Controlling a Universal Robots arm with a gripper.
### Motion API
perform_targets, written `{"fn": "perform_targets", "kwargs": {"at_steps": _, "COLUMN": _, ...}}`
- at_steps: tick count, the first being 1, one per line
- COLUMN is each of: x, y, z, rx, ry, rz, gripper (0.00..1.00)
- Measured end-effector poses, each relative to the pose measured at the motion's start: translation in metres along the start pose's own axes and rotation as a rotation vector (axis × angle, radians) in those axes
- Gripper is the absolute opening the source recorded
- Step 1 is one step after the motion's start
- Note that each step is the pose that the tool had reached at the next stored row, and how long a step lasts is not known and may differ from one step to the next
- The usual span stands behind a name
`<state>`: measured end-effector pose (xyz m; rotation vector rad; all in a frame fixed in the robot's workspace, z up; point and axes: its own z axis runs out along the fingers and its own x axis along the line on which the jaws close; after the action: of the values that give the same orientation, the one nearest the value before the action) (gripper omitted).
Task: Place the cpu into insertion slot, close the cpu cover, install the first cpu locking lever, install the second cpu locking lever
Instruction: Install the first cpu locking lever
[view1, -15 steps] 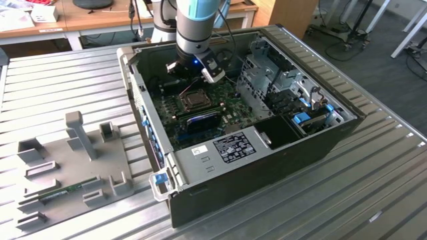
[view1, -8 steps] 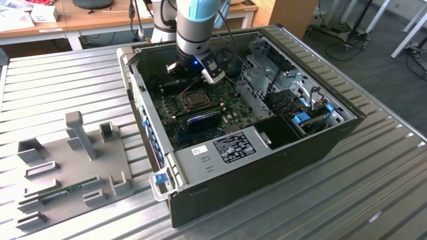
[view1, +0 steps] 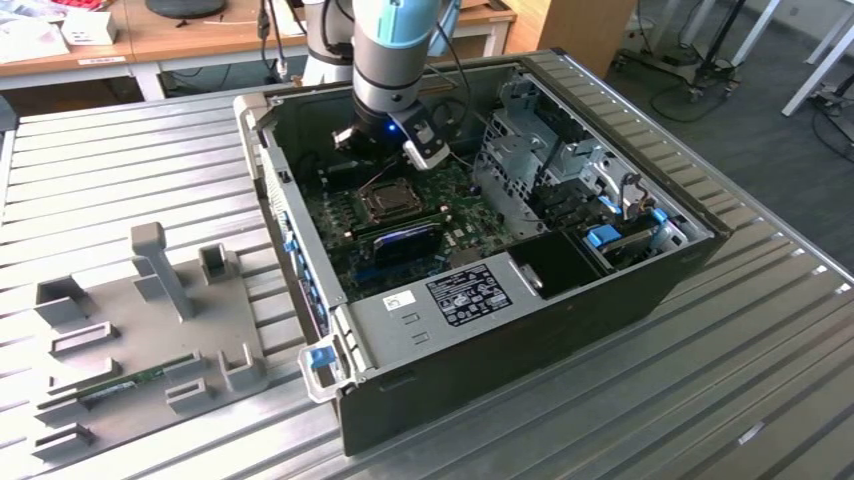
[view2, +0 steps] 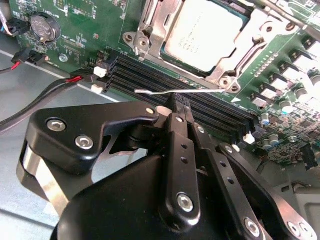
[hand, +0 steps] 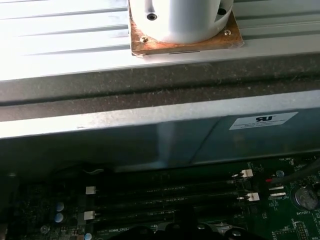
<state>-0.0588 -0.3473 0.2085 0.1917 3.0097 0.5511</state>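
The cpu (view2: 202, 32), a flat square with a dull grey top, lies in the insertion slot (view1: 388, 201) on the green motherboard (view2: 85, 20). The silvery cpu cover (view2: 152, 22) lies down flat around the chip. A thin metal locking lever (view2: 205, 92) stretches along the socket's edge, above the black memory slots. My gripper (view2: 176, 104) is shut, with its black fingertips right at this lever; I cannot tell whether they touch it. In the exterior view the gripper (view1: 378, 150) hangs inside the open computer case, just behind the socket.
Long memory slots (view2: 150, 75) run beside the socket. Red and black cables (view2: 50, 95) and a coin battery (view2: 42, 27) lie nearby. The case wall (hand: 150, 135) stands close behind. A drive cage (view1: 547, 150) fills the case's right; a grey fixture plate (view1: 147, 330) lies on the table.
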Motion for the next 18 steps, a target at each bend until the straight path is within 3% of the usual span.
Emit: {"fn": "perform_targets", "kwargs": {"at_steps": 18, "x": -0.0020, "y": -0.0015, "z": 0.0004, "rx": -0.0002, "ry": -0.0001, "rz": 0.000, "gripper": 0.10}}
